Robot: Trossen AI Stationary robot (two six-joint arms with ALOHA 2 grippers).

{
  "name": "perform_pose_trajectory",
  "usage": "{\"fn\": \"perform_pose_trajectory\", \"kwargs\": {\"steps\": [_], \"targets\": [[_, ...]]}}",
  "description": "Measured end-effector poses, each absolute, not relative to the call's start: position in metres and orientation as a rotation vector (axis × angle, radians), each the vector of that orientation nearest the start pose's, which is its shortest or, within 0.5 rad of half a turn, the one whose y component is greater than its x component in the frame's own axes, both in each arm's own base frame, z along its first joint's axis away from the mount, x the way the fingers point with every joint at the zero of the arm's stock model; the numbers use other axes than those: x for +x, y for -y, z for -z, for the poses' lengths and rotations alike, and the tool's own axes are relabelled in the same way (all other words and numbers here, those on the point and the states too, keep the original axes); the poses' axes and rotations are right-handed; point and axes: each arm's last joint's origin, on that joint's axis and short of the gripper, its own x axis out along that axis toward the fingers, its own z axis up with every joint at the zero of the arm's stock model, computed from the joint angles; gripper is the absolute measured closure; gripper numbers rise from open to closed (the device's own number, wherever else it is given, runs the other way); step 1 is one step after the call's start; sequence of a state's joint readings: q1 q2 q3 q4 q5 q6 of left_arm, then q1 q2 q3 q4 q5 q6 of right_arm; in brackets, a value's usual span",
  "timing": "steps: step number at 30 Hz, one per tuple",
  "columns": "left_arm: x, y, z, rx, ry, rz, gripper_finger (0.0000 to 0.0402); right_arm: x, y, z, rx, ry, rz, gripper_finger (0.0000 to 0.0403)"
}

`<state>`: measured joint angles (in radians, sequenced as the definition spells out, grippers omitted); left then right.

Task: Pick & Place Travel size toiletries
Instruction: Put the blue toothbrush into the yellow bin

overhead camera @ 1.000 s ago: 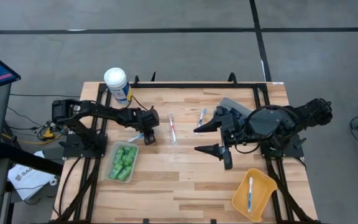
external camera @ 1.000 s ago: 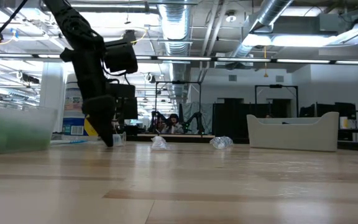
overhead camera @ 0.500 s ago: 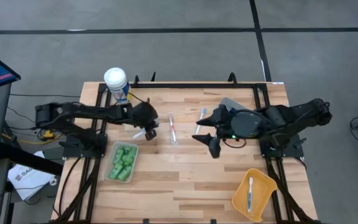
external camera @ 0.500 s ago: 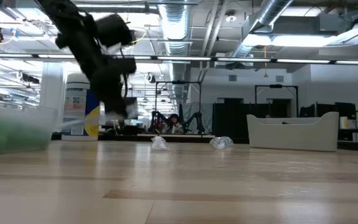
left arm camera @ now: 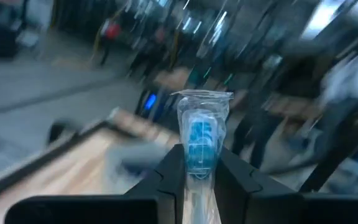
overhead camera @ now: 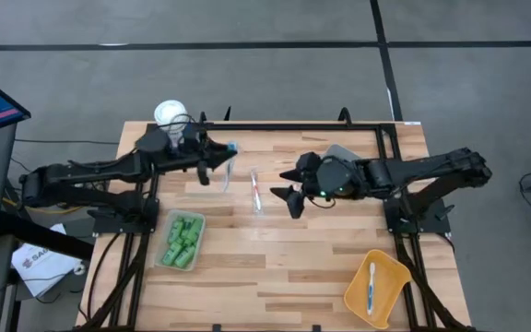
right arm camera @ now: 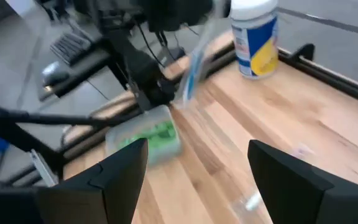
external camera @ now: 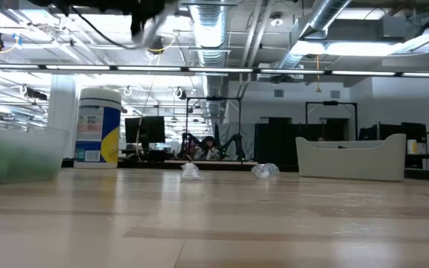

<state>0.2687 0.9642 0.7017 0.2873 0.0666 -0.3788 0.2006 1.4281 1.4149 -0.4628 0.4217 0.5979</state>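
High view: left hand point(overhead camera: 221, 159) raised, clamping toothbrush point(overhead camera: 229, 163).

High cam: straight down over whole surface point(overhead camera: 275, 267), both arms in shot. Low cam: surface level, facing room behind. L wrist cam: close behind left tool point(left arm camera: 197, 177). R wrist cam: across surface; shares canister point(right arm camera: 254, 34) w/ high + low.

Your wooden table point(overhead camera: 275, 267); on it a clear bin point(overhead camera: 182, 241) of green bottles on your left, wrapped toothbrush point(overhead camera: 256, 190) mid-table, yellow tray point(overhead camera: 376, 287) front right, canister point(overhead camera: 170, 117) back left
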Motion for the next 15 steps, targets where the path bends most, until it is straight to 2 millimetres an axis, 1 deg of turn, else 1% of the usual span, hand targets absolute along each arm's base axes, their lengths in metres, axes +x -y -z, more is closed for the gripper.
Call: {"fn": "perform_pose_trajectory", "kwargs": {"steps": [3,6,10,15], "targets": [[0.208,-0.054,-0.332,-0.389,0.196,-0.137,0.0352,0.315,-0.041,-0.374,0.471,-0.302,0.338,0.0133],[0.211,-0.052,-0.338,-0.403,0.276,-0.091,0.0352,0.319,-0.032,-0.373,0.473,-0.257,0.337,0.0133],[0.22,-0.048,-0.34,-0.401,0.346,-0.044,0.0351,0.322,-0.024,-0.38,0.457,-0.194,0.318,0.0133],[0.235,-0.046,-0.339,-0.425,0.425,0.005,0.0351,0.323,-0.019,-0.381,0.448,-0.183,0.325,0.0133]]}}
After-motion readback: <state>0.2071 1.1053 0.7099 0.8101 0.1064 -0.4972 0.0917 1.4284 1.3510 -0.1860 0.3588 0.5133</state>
